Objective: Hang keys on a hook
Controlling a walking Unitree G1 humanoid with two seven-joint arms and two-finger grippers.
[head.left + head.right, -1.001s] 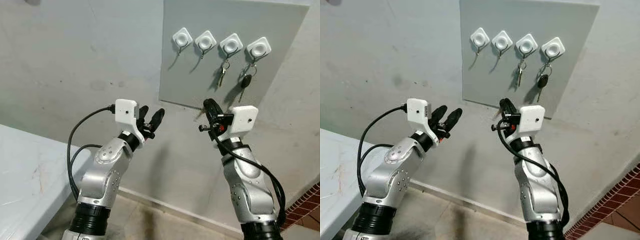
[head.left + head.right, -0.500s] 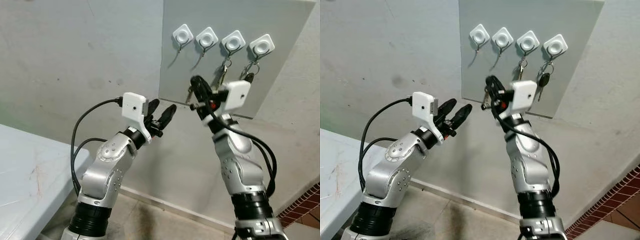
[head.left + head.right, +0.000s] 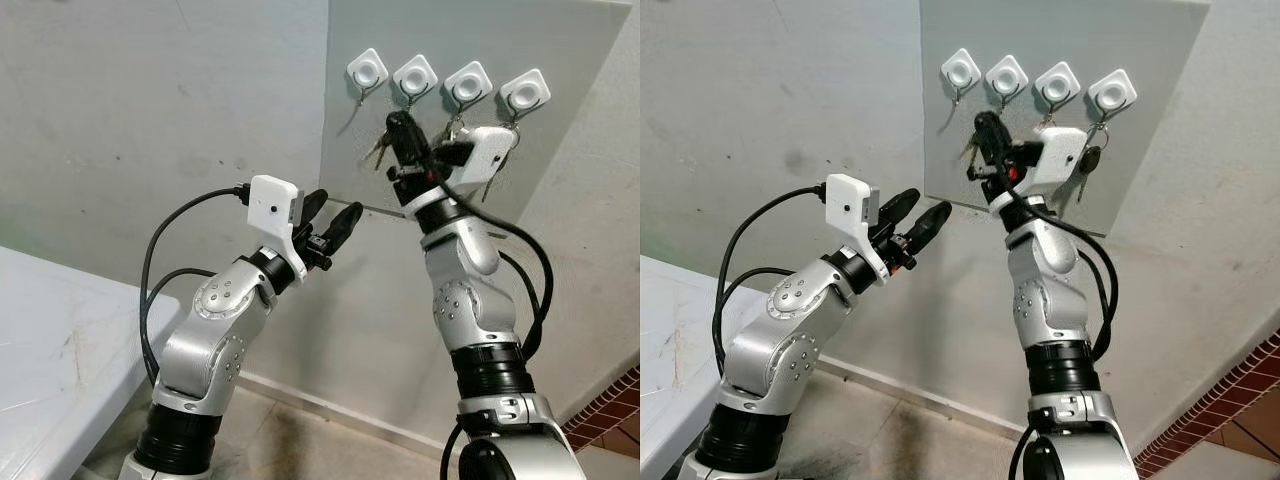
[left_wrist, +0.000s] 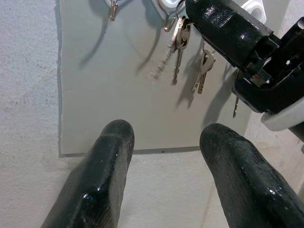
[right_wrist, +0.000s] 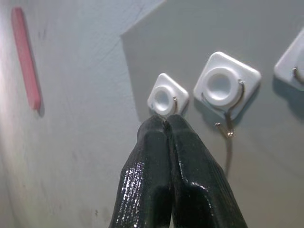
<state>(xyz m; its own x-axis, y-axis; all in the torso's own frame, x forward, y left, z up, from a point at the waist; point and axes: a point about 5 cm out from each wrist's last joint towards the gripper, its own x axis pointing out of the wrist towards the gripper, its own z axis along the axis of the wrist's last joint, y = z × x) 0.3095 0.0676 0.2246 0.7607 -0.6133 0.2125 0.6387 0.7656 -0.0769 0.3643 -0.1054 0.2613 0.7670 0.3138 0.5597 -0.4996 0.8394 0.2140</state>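
A grey board point(image 3: 560, 170) on the wall carries a row of white hooks. The two left hooks point(image 3: 367, 70) point(image 3: 414, 74) are bare. A silver key point(image 4: 203, 70) hangs on the third, and a black car key point(image 3: 1088, 160) on the fourth. My right gripper point(image 3: 398, 125) is raised just below the second hook and is shut on a small bunch of keys point(image 3: 378, 150), which dangles from its fingers point(image 4: 223, 28). In the right wrist view the shut fingertips point(image 5: 165, 122) sit under the leftmost hook point(image 5: 163, 99). My left gripper point(image 3: 330, 215) is open, lower and to the left, holding nothing.
A white table point(image 3: 40, 340) stands at the lower left beside my left arm. Plain grey wall surrounds the board, with red brick point(image 3: 610, 410) at the lower right. A red strip point(image 5: 26, 57) is fixed on the wall left of the board.
My right arm has risen from below the board to the hooks, carrying the keys. My left gripper has moved slightly up and right.
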